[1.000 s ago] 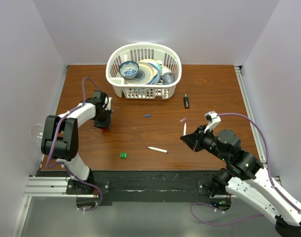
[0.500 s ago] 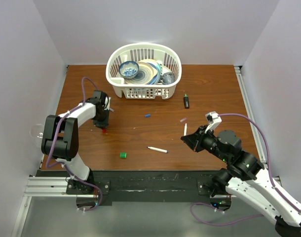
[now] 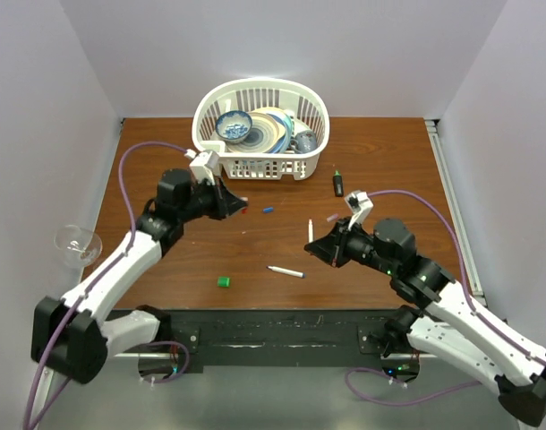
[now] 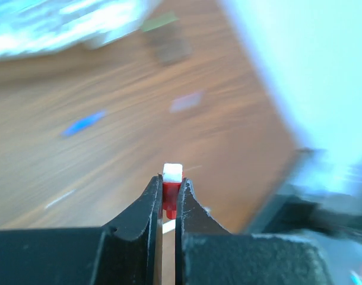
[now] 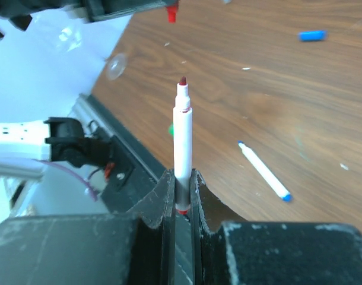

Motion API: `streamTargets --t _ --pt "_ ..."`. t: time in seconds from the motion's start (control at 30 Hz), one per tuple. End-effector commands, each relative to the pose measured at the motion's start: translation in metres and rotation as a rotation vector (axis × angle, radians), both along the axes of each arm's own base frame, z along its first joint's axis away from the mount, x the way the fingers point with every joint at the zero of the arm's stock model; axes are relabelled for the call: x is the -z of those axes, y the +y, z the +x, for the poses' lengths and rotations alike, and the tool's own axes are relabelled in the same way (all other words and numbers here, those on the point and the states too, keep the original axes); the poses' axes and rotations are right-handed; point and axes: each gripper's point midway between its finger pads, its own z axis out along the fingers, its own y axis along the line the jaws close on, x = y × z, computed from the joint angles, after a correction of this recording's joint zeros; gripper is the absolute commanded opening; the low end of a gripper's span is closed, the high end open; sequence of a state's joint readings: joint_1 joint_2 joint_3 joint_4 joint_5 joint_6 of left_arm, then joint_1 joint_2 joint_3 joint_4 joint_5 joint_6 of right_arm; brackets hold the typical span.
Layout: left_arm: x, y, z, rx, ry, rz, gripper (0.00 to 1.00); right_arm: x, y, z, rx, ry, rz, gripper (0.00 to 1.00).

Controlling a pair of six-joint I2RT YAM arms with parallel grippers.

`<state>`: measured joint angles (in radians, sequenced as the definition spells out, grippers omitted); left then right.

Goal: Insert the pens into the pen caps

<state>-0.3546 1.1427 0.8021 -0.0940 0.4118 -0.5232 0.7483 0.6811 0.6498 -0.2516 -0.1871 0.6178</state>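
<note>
Over the brown table (image 3: 166, 269), my left claw (image 4: 170, 180) pinches the red cap (image 4: 170, 199) and my right claw (image 5: 181, 180) clamps a red-tipped pen (image 5: 182, 136). Next, I reckon, I line tip with cap.

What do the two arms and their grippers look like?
The left arm and right arm have white links, black joints and black bases. A purple cable loops along each, and a white block sits at each wrist. The left gripper and right gripper have black, tapering fingers.
</note>
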Motion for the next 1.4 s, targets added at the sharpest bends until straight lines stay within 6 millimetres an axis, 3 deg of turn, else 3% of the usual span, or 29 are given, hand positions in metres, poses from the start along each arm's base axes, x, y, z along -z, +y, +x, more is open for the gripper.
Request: streamTargets --t 0.0,0.03,0.07,0.17,0.43,0.63,1.37 --pt "-0.094 -0.051 -0.038 0.177 -0.154 -0.426 0.00 -0.044 0.034 -0.002 -0.130 -0.064 0.172 0.00" --pt "-0.103 -0.051 -0.042 0.187 -0.171 -0.466 0.00 -0.038 0.038 0.000 -0.132 -0.041 0.165 0.00" --pt "-0.121 -0.051 -0.047 0.207 -0.229 -0.517 0.00 -0.044 0.041 0.001 -0.141 -0.057 0.188 0.00" --pt "-0.145 -0.050 -0.062 0.243 -0.265 -0.610 0.00 -0.045 0.053 0.004 -0.156 -0.061 0.213 0.00" --pt "-0.156 -0.048 -0.074 0.274 -0.308 -0.683 0.00 -0.050 0.088 0.002 -0.201 -0.070 0.211 0.00" --pt "-0.147 -0.049 -0.078 0.291 -0.288 -0.706 0.00 -0.050 0.098 0.002 -0.207 -0.069 0.214 0.00" --pt "-0.121 -0.053 -0.075 0.281 -0.242 -0.674 0.00 -0.051 0.104 0.003 -0.207 -0.068 0.209 0.00"
